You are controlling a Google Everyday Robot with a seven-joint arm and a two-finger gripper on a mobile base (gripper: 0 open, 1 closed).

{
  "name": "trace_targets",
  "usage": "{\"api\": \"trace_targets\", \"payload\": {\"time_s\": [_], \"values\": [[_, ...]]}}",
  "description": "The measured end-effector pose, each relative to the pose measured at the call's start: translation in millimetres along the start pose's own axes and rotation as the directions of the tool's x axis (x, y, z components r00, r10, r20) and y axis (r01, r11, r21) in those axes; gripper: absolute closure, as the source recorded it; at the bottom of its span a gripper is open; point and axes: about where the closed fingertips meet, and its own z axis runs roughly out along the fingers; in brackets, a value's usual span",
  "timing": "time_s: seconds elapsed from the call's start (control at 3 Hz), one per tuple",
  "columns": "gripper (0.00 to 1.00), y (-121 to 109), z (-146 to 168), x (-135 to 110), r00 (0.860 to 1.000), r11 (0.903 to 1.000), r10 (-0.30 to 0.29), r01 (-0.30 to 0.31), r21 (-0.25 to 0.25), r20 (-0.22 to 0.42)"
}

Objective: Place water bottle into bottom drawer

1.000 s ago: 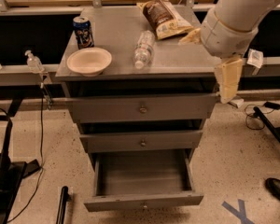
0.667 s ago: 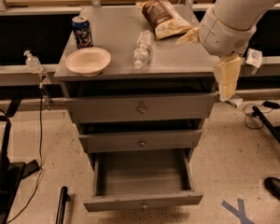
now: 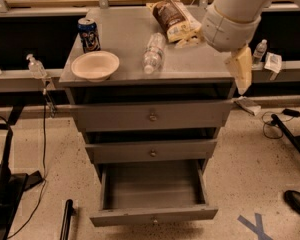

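Note:
The water bottle (image 3: pixel 153 53) is clear ribbed plastic and lies on its side on the grey cabinet top (image 3: pixel 125 31), right of the bowl. The bottom drawer (image 3: pixel 153 214) is pulled out and shows an empty inside; the two drawers above it are partly open. My gripper (image 3: pixel 215 54) hangs at the top's right front edge, right of the bottle and apart from it. It is open and empty: one pale yellow finger (image 3: pixel 187 38) points left towards the bottle and the other hangs past the right edge.
A white bowl (image 3: pixel 95 65) and a blue drink can (image 3: pixel 89 34) stand at the left of the top. A brown snack bag (image 3: pixel 172 19) lies at the back. A pump sanitizer bottle (image 3: pixel 36 66) stands on the left shelf. Cables and a shoe (image 3: pixel 297 201) are on the floor at right.
My arm has moved a little left, bringing the gripper closer to the water bottle. The bottle and the drawers have not moved.

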Motion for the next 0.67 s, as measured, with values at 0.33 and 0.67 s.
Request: {"api": "trace_targets", "payload": {"time_s": [0.33,0.67], "values": [[0.0,-31.8,9.7,4.9,0.98,0.9815,-0.19,0.191,-0.007,0.064],[0.0,-53.1,3.4,12.5,0.956,0.9562,-0.289,0.287,0.061,0.04]]}}
